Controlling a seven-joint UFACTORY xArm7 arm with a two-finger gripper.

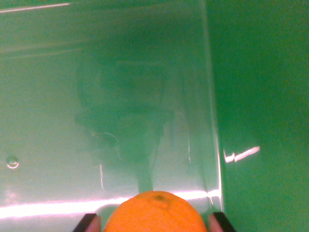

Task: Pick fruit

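orange seen at bottom centre of wrist view, held between fingertips of gripper, closed on its sides. judged firm, round, slippery-ish; best gripped across widest part w/ moderate force.

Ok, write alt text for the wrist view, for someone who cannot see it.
An orange fruit sits between the gripper fingertips at the bottom edge. Beyond it lies a glossy green surface and a clear plastic container with glare streaks and a dim reflection.
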